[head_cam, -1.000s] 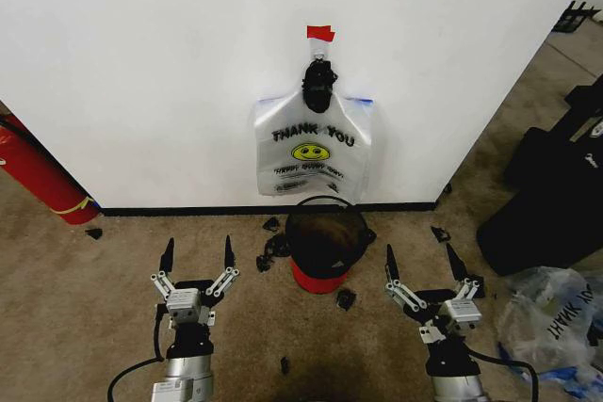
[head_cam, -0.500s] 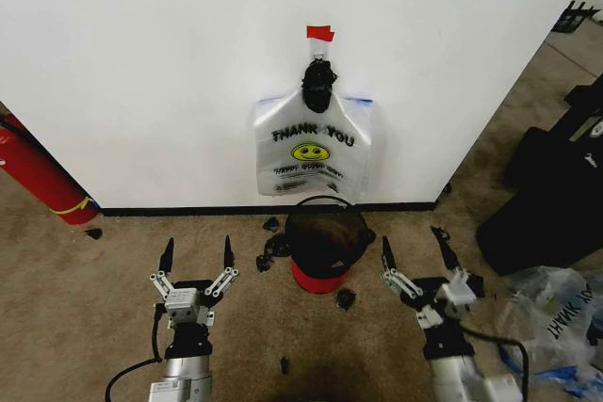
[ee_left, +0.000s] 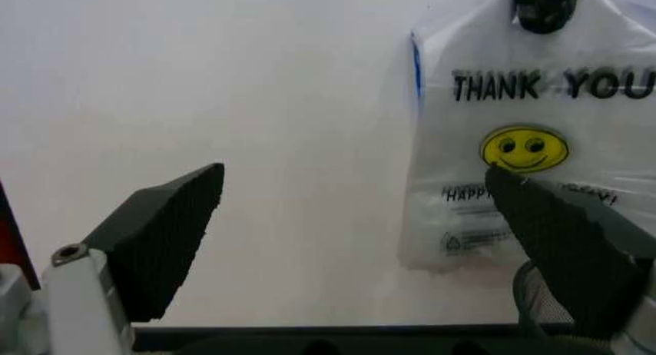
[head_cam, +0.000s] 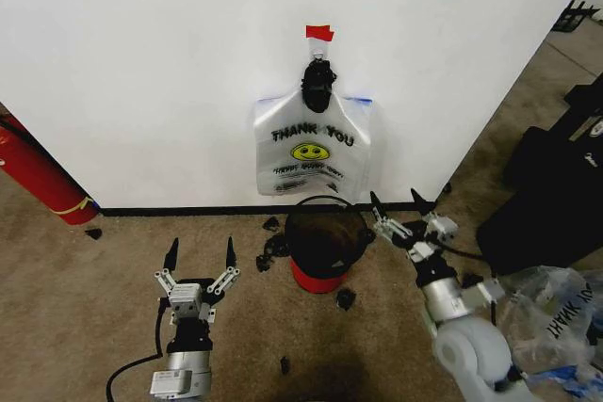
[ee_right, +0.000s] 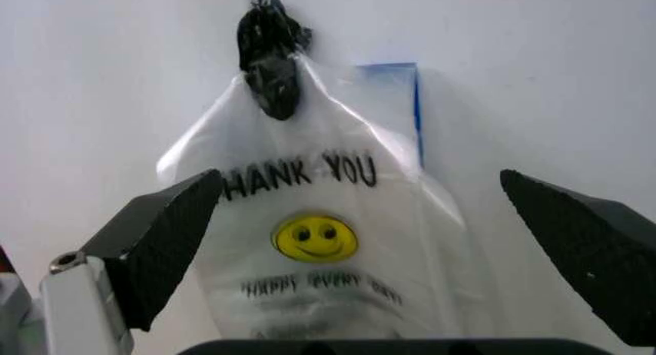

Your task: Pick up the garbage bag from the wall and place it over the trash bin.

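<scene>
The garbage bag [head_cam: 313, 148], white with "THANK YOU" and a yellow smiley, hangs on the white wall [head_cam: 170, 72] from a black hook under a red tape piece. It also fills much of the right wrist view [ee_right: 318, 240] and shows in the left wrist view [ee_left: 533, 155]. The black trash bin [head_cam: 323, 244] with a red base stands on the carpet directly below it. My right gripper [head_cam: 398, 204] is open, raised beside the bin's right rim and pointing at the bag. Low on the left, my left gripper [head_cam: 200, 253] is open, left of the bin.
A red cylinder [head_cam: 38, 176] leans at the far left by the wall. Black cases [head_cam: 546, 204] and a clear plastic bag lettered "THANK YOU" [head_cam: 556, 322] lie at the right. Small black scraps [head_cam: 273, 249] dot the carpet around the bin.
My right arm has reached forward toward the wall, its gripper now beside the bin's right rim. The left arm has barely moved.
</scene>
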`<state>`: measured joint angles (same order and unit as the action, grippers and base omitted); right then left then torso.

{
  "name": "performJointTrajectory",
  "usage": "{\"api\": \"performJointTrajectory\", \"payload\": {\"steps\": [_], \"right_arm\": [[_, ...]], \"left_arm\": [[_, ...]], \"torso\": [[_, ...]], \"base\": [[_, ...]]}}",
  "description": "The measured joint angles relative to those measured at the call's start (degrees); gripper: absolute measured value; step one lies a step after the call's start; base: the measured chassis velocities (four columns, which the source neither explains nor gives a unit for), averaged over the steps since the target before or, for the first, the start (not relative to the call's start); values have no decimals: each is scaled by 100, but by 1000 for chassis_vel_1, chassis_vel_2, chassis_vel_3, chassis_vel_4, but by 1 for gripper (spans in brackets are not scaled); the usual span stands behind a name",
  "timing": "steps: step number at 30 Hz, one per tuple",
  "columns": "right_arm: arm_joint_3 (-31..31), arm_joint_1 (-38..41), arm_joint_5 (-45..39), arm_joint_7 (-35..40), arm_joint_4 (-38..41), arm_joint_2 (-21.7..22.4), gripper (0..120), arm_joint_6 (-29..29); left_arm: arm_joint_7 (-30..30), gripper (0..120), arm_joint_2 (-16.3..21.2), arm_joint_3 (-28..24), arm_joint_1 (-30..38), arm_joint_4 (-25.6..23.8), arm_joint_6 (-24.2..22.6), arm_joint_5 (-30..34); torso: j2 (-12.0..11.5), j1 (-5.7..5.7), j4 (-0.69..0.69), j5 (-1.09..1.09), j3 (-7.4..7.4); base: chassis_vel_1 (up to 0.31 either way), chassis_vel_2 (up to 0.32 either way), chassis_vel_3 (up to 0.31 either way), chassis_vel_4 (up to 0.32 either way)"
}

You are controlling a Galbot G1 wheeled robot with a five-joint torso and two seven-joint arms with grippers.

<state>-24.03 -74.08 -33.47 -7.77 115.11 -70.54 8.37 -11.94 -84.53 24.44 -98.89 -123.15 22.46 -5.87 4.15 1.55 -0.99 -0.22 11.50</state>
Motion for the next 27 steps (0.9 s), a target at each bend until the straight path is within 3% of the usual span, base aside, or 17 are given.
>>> {"api": "performJointTrajectory", "payload": {"steps": [9,27], "right_arm": [[559,1251,-584,-119,-626,-31,100,-310],[1391,2750,-960,-124,-1893,-404,100,-427]], "left_arm": [[13,100,-143,96,-34,-55,0,-7],[14,100,-244,218,-207,-221,30,-94]], "torso": [[0,0,1,0,0],[0,0,0,-1,-1]], "base": [[0,0,0,0],[0,0,0,0]]}}
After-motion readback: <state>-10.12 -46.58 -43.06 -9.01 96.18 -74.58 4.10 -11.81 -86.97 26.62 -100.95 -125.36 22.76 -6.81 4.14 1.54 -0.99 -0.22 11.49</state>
